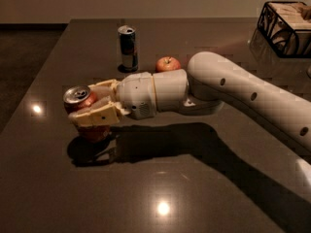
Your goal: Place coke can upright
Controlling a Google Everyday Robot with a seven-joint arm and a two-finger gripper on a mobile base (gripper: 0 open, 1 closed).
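Camera view: claw (87, 106) opening around the upright coke can (78, 97), apparently on table (194, 193).

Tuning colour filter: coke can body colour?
Orange-red, silver top; camera view. The gripper is releasing the coke can on the table.

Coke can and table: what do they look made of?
Coke can: thin metal, likely aluminium, painted red with a bare silver top. Table: dark polished stone or laminate; it mirrors light spots. Gripper, opening around the can just above the table: apparently matte cream plastic.
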